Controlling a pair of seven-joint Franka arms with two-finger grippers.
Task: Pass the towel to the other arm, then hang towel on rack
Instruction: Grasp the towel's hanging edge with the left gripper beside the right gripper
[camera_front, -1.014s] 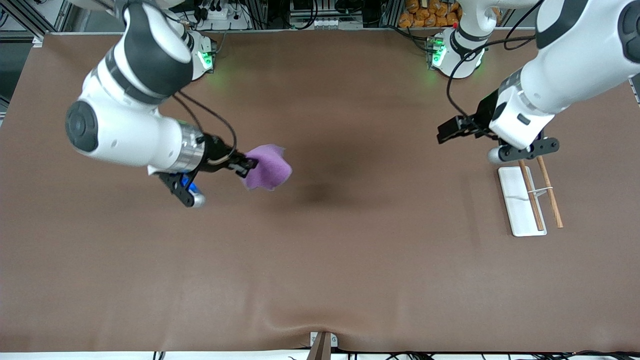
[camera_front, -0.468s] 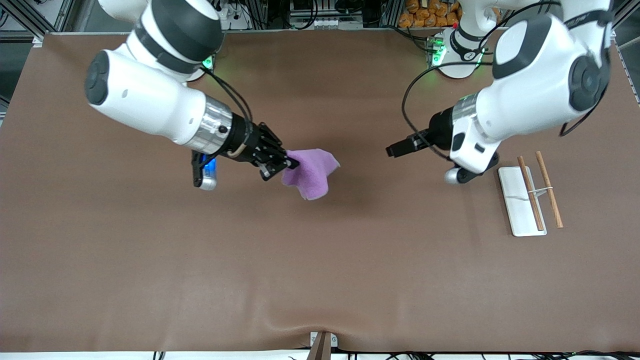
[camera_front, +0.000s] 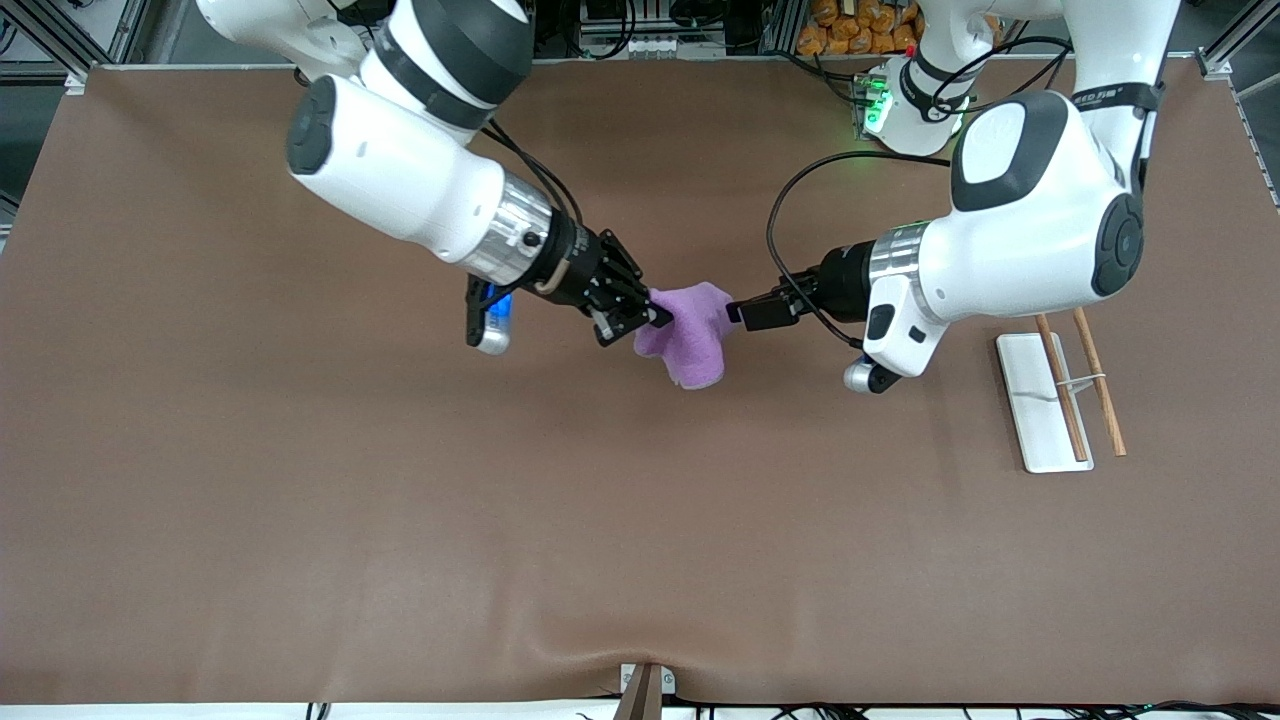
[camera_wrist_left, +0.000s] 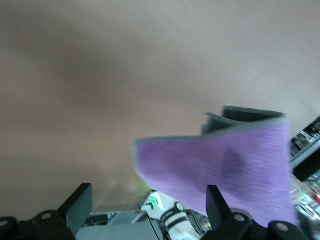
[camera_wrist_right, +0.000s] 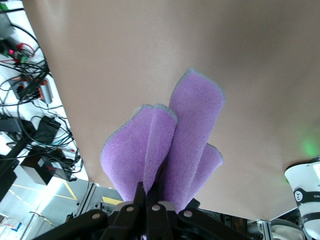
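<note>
The lilac towel (camera_front: 690, 340) hangs in the air over the middle of the table, bunched into folds with a grey reverse edge showing. My right gripper (camera_front: 655, 316) is shut on one end of it; in the right wrist view the towel (camera_wrist_right: 175, 145) fans out from the closed right gripper (camera_wrist_right: 152, 194). My left gripper (camera_front: 742, 312) is open at the towel's free end. In the left wrist view the towel (camera_wrist_left: 225, 165) spreads just ahead of the left gripper (camera_wrist_left: 148, 202), overlapping one finger (camera_wrist_left: 216, 200). The rack (camera_front: 1040, 410) stands toward the left arm's end of the table.
The rack's two wooden rods (camera_front: 1085, 380) rise over its white base plate. Brown cloth covers the whole table (camera_front: 400, 520). A small bracket (camera_front: 645, 685) sits at the table's edge nearest the front camera.
Both arms have swung in toward the table's middle. The right gripper carried the towel toward the left arm, and the left gripper came away from above the rack to meet the towel.
</note>
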